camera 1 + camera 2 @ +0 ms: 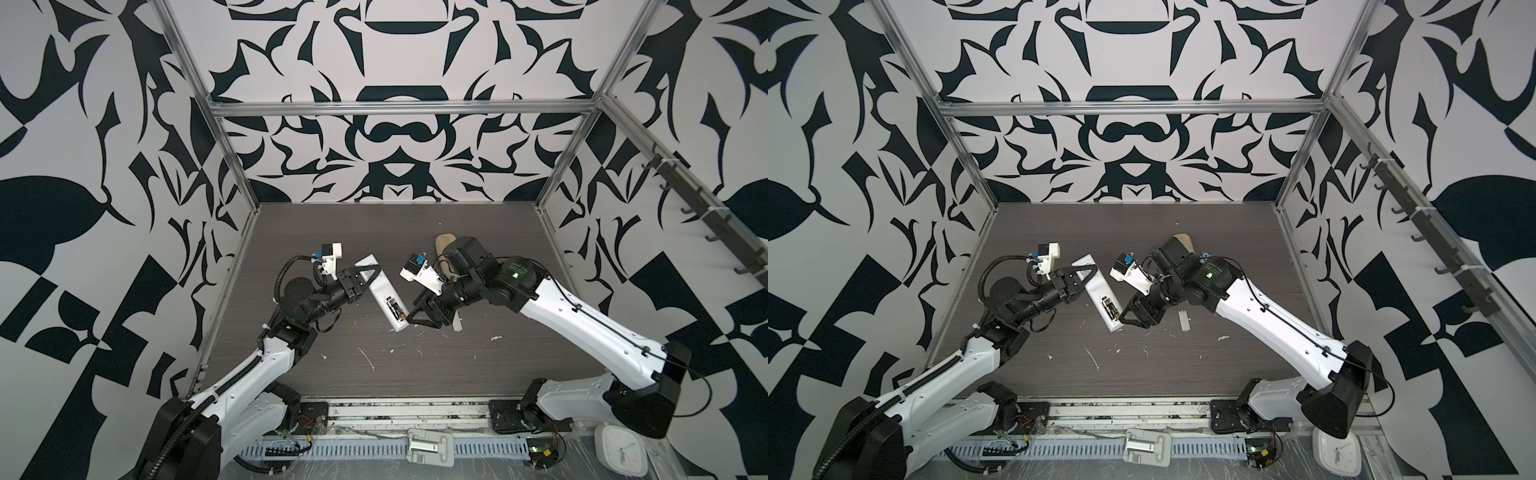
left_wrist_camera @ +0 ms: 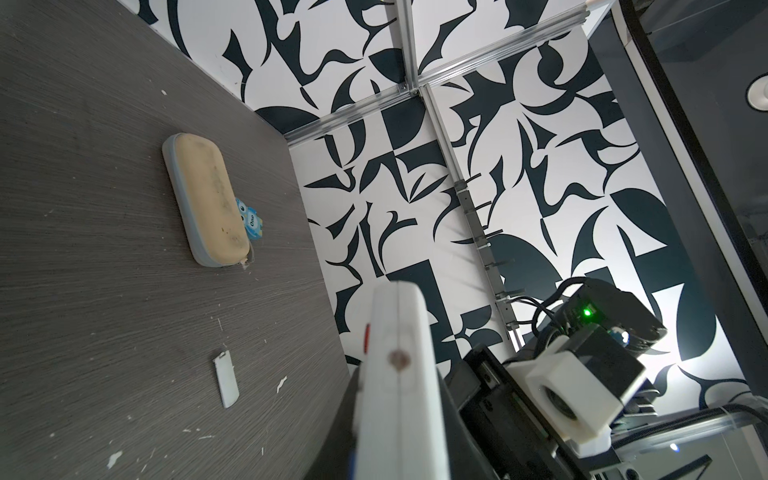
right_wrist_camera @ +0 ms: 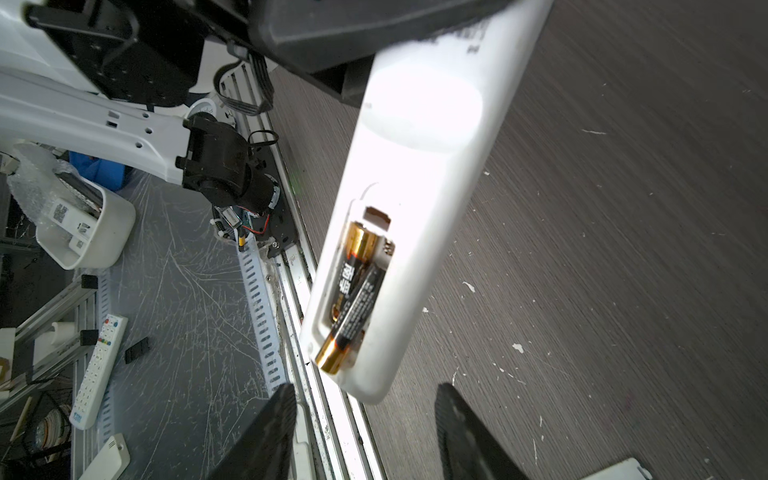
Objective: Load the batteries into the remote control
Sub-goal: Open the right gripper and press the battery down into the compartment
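Two batteries (image 3: 353, 291) are already in the open compartment of the one remote control (image 3: 419, 166), which the left gripper (image 1: 371, 277) holds clenched above the table (image 1: 457, 365). One battery lies seated, but the second sits crooked with its gold end over the rim, so I judge it must be pressed flat and the one battery cover (image 2: 226, 380), lying on the table, put back. The right gripper (image 3: 365, 419) is closing, still empty, at the remote's free end, and one beige case (image 2: 205, 205) lies apart.
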You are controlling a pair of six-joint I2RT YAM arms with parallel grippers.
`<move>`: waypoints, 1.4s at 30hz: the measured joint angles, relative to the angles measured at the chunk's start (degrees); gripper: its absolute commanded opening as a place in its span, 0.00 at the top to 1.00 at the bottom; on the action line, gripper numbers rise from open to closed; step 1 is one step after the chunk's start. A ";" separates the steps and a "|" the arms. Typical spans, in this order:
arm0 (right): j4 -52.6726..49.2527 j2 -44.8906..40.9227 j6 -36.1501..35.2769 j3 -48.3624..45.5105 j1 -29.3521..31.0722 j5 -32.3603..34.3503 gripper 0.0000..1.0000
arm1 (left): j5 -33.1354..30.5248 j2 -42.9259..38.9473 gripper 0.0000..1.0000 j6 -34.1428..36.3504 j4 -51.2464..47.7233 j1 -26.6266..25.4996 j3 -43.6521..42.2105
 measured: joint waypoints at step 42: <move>1.03 4.74 -1.03 1.73 -0.09 -1.20 0.41 | 0.15 1.11 1.00 -0.98 0.37 0.04 0.00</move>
